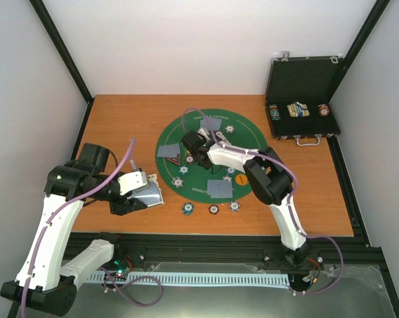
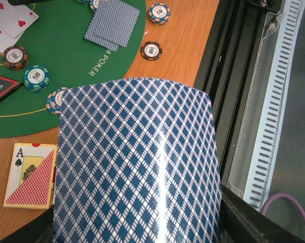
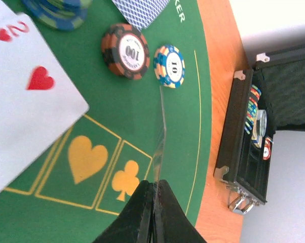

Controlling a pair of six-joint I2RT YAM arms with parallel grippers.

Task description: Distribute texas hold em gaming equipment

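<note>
A stack of blue diamond-backed playing cards is clamped in the left gripper just off the left edge of the round green felt poker mat, its long axis pointing toward the mat. The right gripper is farther back, over the mat's yellow suit outlines, and pinches what looks like a single card edge-on. Beyond the mat's far right, the open black hard case holds striped chips.
</note>
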